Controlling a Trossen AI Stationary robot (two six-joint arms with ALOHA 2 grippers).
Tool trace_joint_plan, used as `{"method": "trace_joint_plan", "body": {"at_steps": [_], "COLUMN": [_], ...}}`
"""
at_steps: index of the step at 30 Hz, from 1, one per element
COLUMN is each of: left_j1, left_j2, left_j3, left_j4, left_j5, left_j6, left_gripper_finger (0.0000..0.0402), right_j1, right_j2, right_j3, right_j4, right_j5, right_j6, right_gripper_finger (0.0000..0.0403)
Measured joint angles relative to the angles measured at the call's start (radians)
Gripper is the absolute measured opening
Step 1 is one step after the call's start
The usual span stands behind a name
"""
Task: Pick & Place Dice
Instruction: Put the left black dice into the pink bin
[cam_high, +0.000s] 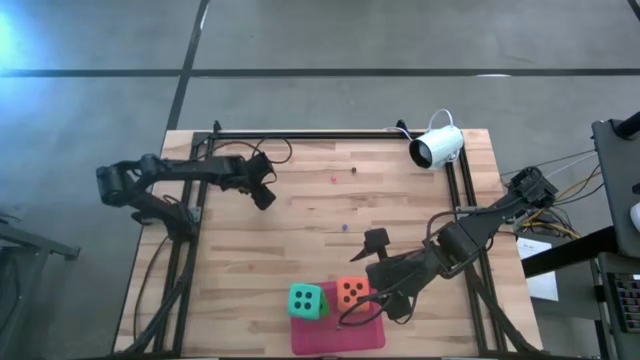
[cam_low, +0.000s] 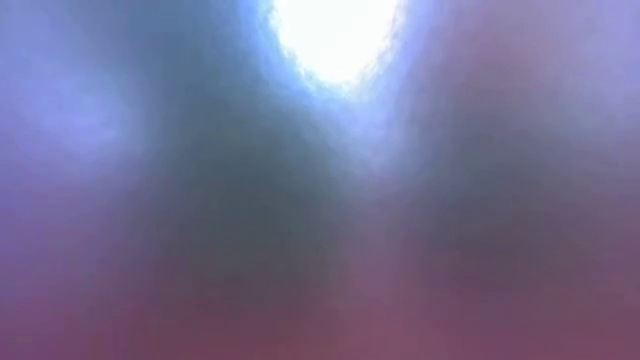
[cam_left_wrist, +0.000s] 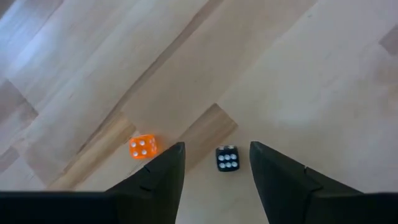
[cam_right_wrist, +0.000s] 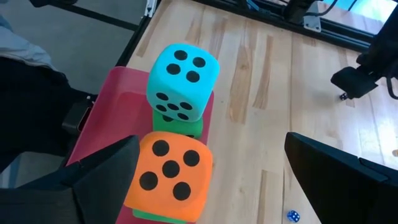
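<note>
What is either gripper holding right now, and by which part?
Nothing is held. The right gripper stands open short of the orange die, fingers clear of its sides. The left gripper is open above a small black die.

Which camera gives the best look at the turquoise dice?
The right wrist view: the teal die is left of centre, pips clear, stacked on a green die. The high view shows it small. The low view is blurred; the left wrist view misses it.
</note>
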Motion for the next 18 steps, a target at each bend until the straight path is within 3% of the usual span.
{"method": "trace_joint_plan", "body": {"at_steps": [18], "left_j1": [0.036], "left_j2": [0.004], "left_j3": [-0.084], "left_j4": [0.107], "left_j5": [0.072], "left_j6": [0.003], "left_gripper_finger": [0.0155], "right_j1": [0.0], "right_j2": [0.0], "right_j3": [0.0], "right_j4": [0.001], "right_j5": [-0.001], "right_j6": [0.001], "right_gripper_finger": [0.04]}}
